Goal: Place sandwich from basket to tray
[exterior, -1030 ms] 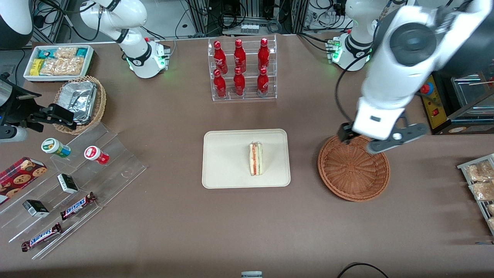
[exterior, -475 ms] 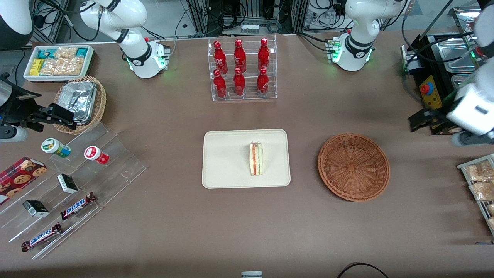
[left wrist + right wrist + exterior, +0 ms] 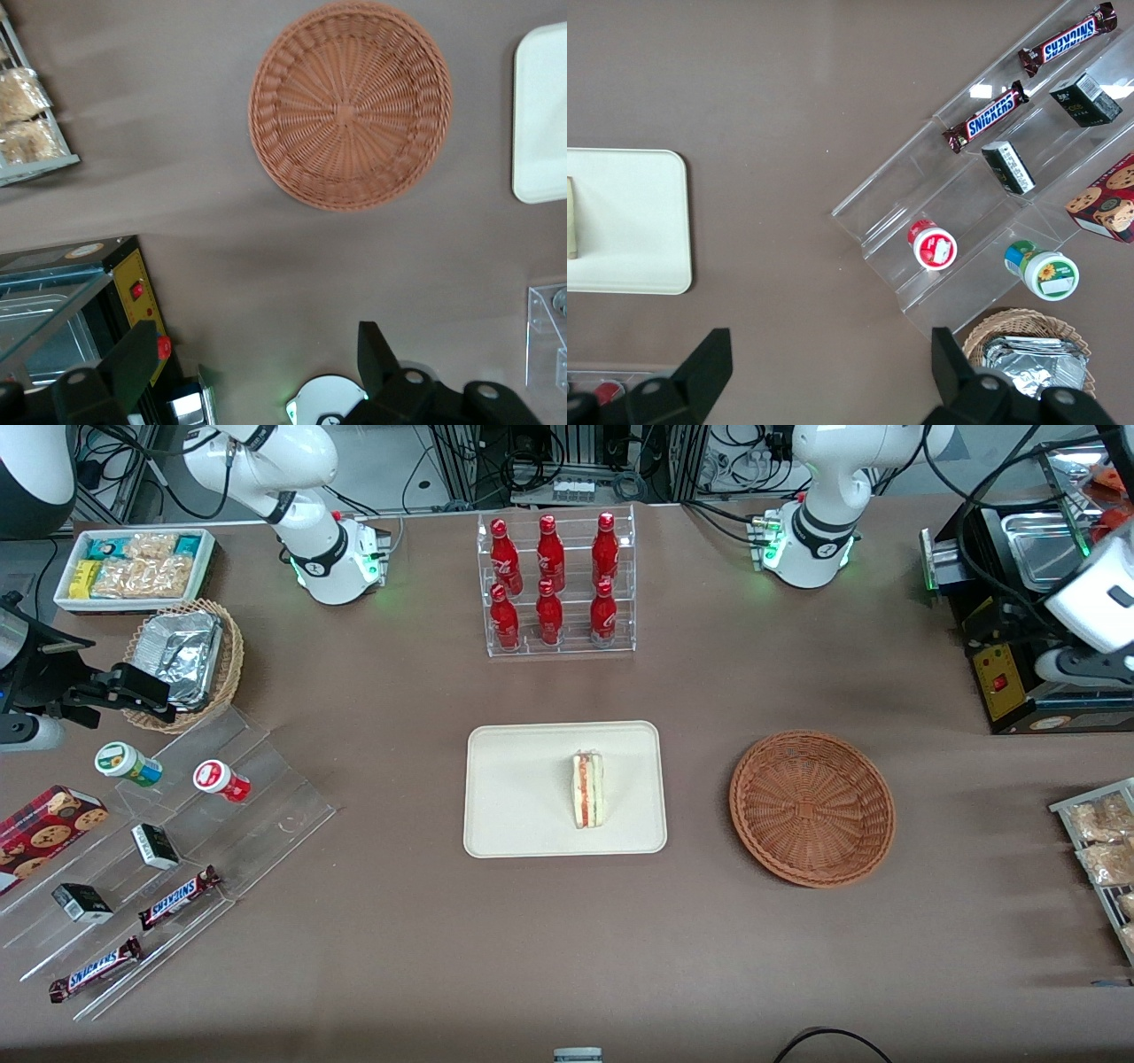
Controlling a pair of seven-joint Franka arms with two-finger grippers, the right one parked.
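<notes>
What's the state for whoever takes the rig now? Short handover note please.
Gripper: open, holding nothing, raised high above the table at the working arm's end, well clear of the basket.
Sandwich: lying on the tray, nothing touching it.
Basket: empty, beside the tray toward the working arm's end.
Done: sandwich is out of the basket and on the tray.
Left: nothing on the transfer itself; at most, park the arm.

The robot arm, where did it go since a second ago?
The gripper, open and holding nothing, swung away from above the basket to the working arm's end of the table, and now hangs by the black box there. The sandwich stayed on the tray.
</notes>
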